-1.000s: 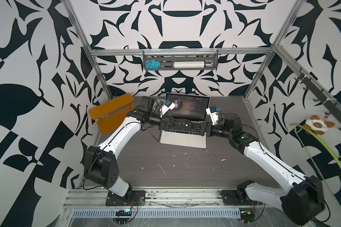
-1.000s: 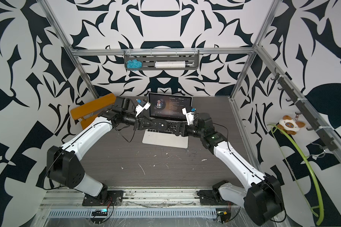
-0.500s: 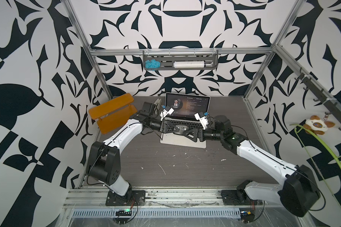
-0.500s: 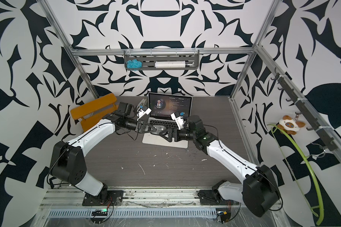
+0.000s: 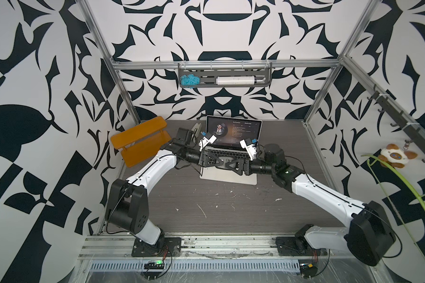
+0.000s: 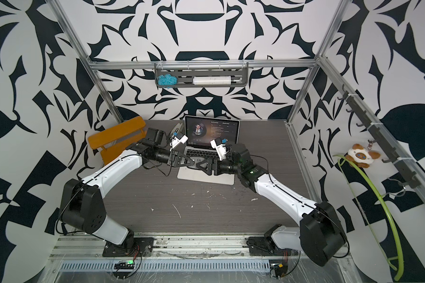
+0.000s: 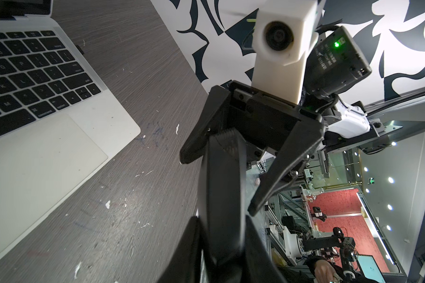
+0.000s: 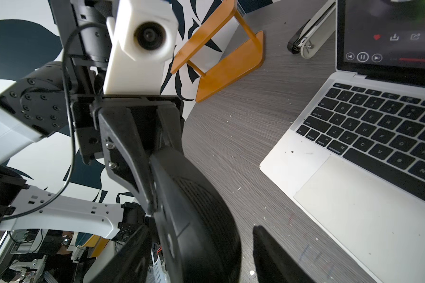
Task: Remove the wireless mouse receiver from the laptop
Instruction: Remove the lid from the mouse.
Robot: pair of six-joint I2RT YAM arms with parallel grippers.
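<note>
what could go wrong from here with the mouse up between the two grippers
1. The black mouse is held up by the left gripper beside the laptop. The right gripper straddles it with its jaws still apart. An early release could drop it.
2. The wireless mouse receiver is still plugged into the laptop's side, tiny and low against the table, so it is probably hard to pinch.

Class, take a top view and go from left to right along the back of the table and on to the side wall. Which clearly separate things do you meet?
orange stand → laptop → plush toy
</note>
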